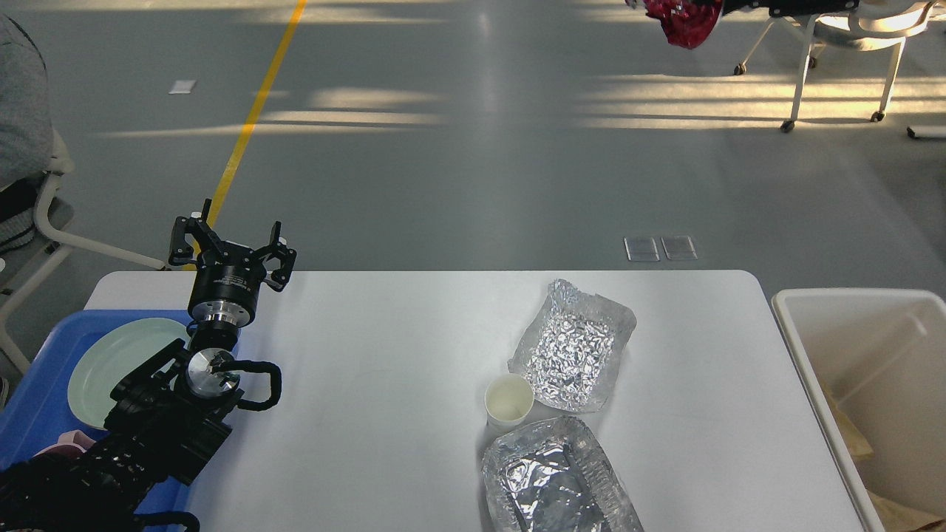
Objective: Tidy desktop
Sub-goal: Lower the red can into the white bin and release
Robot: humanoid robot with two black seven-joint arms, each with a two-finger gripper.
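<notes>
Smooth white desktop (384, 414), crinkled foil (573, 355)

No text, label, brand, number or sign could be read on anything in view, neither on the table nor on the things around it
</notes>
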